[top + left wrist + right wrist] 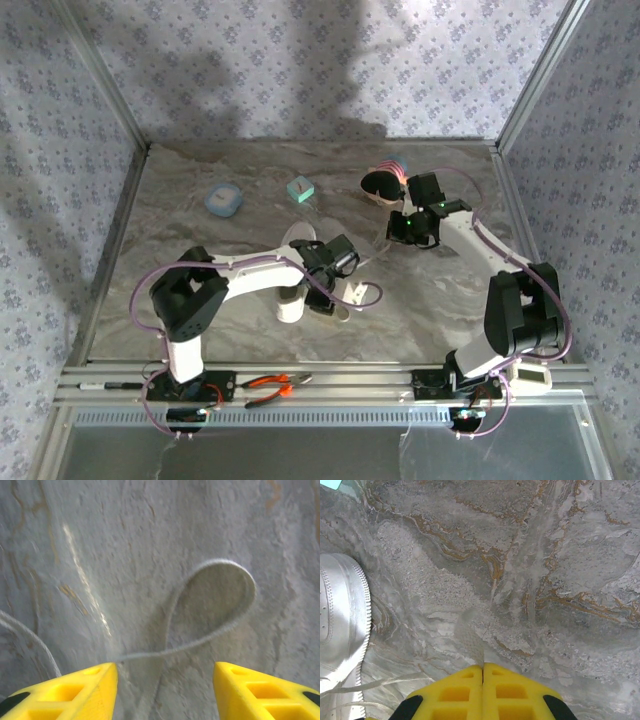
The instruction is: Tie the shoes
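On the bench, centre: white sneaker [298,238], partly covered by your left arm's wrist.
Left fingers [85,687]: apart, nothing between them, over bare bench [200,260] at about 4 o'clock of the sneaker.
Lace loop [220,605]: thin white lace flat on the bench, ahead of the left fingers. It curls to 1 o'clock and crosses itself just beyond the gap.
Right fingers [460,690]: pressed together, at 2 o'clock of the sneaker.
Lace tail [469,639]: pale, blurred strip rising from the seam of your right fingers; it looks clamped there.
Right wrist view: sneaker's stitched side sits at 9 o'clock, loose laces trailing below it.
Dark round object [383,183]: pink and blue rim, 1 o'clock of the sneaker, just beyond your right wrist.
Blue pad [224,200]: 10 o'clock.
Teal block [300,188]: 12 o'clock.
Pliers [272,383]: red-handled, on the near rail, 6 o'clock.
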### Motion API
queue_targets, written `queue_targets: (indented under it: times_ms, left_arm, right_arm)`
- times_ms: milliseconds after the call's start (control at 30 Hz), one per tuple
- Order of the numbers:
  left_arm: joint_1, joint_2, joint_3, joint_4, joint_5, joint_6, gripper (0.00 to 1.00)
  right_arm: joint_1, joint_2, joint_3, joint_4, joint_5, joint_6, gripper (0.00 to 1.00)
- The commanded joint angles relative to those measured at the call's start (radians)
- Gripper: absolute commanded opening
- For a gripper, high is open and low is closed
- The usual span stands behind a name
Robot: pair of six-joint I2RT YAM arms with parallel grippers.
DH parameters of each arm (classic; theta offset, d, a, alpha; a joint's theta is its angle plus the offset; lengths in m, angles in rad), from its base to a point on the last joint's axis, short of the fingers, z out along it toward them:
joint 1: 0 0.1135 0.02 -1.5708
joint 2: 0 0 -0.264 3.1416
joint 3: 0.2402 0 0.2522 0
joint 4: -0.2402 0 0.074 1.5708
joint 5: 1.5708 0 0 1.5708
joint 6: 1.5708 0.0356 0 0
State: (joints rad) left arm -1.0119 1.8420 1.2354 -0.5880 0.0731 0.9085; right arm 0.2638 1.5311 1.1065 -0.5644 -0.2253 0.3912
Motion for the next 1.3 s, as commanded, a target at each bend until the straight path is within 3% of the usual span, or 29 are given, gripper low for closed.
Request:
queue_targets:
  times_ms: [0, 333, 400, 567, 600, 800, 1067, 1267]
  left_arm:
    - [-0.014, 0.02, 0.018, 0.048, 0.024, 0.046, 0.54]
    - [-0.044, 0.041, -0.02, 0.012, 0.041, 0.055, 0.49]
    - [-0.048, 0.035, -0.033, 0.003, 0.038, 0.054, 0.41]
    - [-0.05, -0.008, -0.053, -0.028, 0.028, 0.021, 0.02]
    - [-0.05, -0.024, -0.061, -0.024, 0.024, 0.014, 0.0]
    - [0.004, -0.183, -0.08, -0.018, 0.006, -0.085, 0.0]
    - [0.136, -0.549, -0.103, -0.043, -0.025, -0.205, 0.0]
    - [0.291, -0.815, -0.131, -0.069, -0.075, -0.346, 0.0]
  right_arm:
    - [-0.005, 0.017, 0.035, -0.012, -0.014, -0.028, 0.0]
    - [-0.007, 0.019, 0.048, -0.026, -0.014, -0.039, 0.0]
    - [-0.007, 0.019, 0.058, -0.031, -0.014, -0.044, 0.0]
    - [-0.008, 0.01, 0.078, -0.031, -0.008, -0.056, 0.0]
    - [-0.007, 0.007, 0.078, -0.049, -0.006, -0.056, 0.0]
    - [-0.005, -0.014, 0.078, -0.067, -0.003, -0.061, 0.0]
    - [0.021, -0.026, 0.14, -0.099, 0.018, -0.074, 0.0]
    - [0.047, -0.022, 0.15, -0.1, 0.025, -0.072, 0.0]
